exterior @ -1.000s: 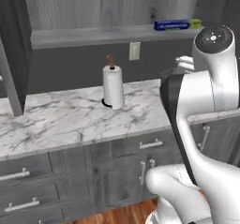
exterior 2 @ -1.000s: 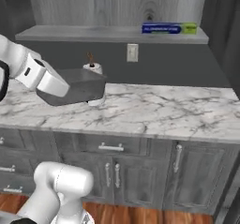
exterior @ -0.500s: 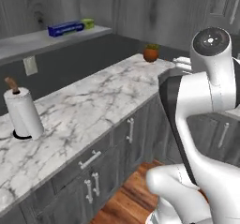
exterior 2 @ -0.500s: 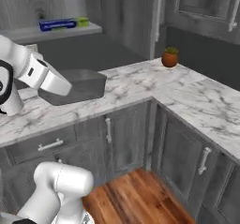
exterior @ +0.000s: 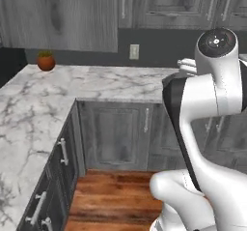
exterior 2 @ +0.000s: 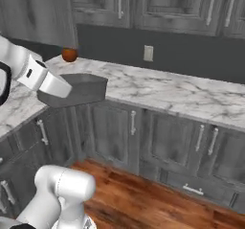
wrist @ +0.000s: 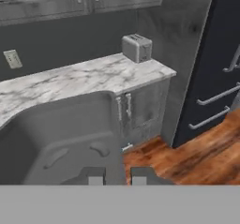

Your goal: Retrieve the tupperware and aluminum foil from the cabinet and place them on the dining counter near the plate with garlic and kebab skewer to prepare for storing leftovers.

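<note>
One grey translucent rectangular tupperware tub (exterior 2: 79, 90) hung from our gripper (wrist: 117, 177), which was clamped on its rim, in front of the white marble bench (exterior 2: 158, 86); we judged it wise to keep it level while carrying it toward the dining counter

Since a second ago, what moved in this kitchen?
The base turned away from the shelf with the dark-blue foil box; a corner of white marble worktop and a small orange pot are ahead now. The gripper stays shut on the grey translucent tub.
</note>
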